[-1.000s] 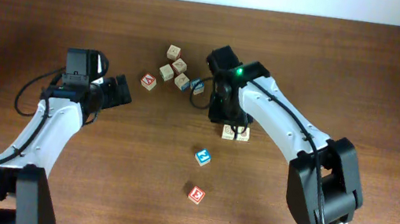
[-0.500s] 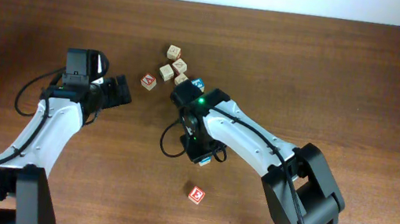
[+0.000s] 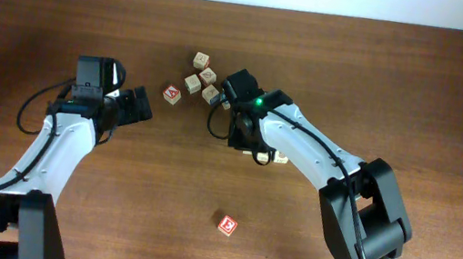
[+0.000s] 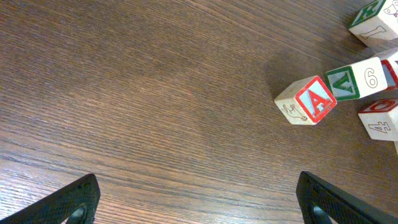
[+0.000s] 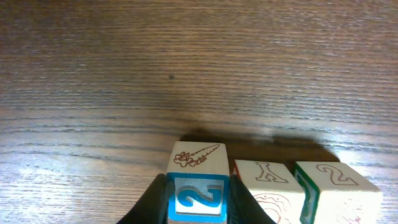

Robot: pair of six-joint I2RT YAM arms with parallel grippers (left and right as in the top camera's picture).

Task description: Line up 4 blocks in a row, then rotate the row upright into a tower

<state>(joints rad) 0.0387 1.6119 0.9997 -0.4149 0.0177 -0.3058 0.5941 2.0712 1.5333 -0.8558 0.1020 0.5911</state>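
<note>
Blue-faced "2" cube [image 5: 198, 198] was pinched by right gripper [image 5: 199, 208] just left of "I" cube [image 5: 264, 180], so turning was best done slowly w/o nudging that neighbour; left gripper [image 4: 199, 202] was spread, empty; pale blocks [image 3: 208, 76] were clustered farther left.

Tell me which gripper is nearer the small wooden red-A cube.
Left. The left gripper faces the red A cube close by, open; the right gripper is farther off on its other side, gripping a blue-faced cube.

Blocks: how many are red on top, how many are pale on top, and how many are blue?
Red-topped blocks: 2
Pale-topped blocks: 6
Blue-faced blocks, one in the right gripper: 2
Total in view: 10
</note>
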